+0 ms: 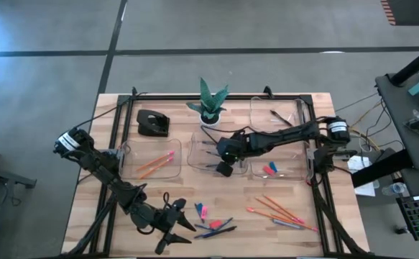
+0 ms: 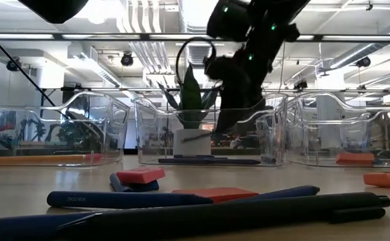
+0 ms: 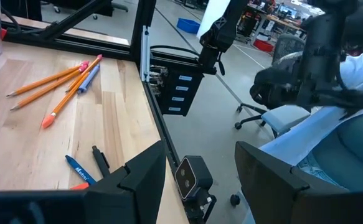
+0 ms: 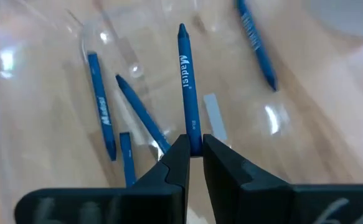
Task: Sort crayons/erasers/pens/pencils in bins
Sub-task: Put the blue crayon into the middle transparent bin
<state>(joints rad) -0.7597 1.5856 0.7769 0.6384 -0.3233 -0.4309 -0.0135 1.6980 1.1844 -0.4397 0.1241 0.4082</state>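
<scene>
The right gripper [image 4: 195, 151] hangs over the middle bin [image 1: 197, 162] of the near row, its two dark fingers [image 4: 176, 163] clenched on the end of a blue crayon [image 4: 187, 81] that points away from the wrist toward the bin floor, where four more blue crayons [image 4: 100, 93] lie loose. From above, the right arm reaches in from the right edge of the table, across the bin of erasers [image 1: 269, 170], two small pink and blue chunks, which stands just right of the middle bin. The left bin [image 1: 152, 160] of that row holds orange pencils [image 1: 155, 164], and a fourth bin [image 1: 275, 112] at the far right holds a slim dark pen [image 1: 279, 116]. On the bare wood near the front edge lie unsorted items: a fan of orange pencils [image 1: 277, 211] toward the right, and a small heap of pink erasers [image 1: 203, 211], blue sticks and dark pens [image 1: 216, 231] toward the middle. The left gripper [image 1: 173, 224] waits high over the near edge, just left of that heap, its fingers [image 3: 144, 174] spread and grasping nothing. A potted plant [image 1: 210, 102] and a black desk object [image 1: 152, 122] stand at the far side of the table [image 1: 123, 208].
</scene>
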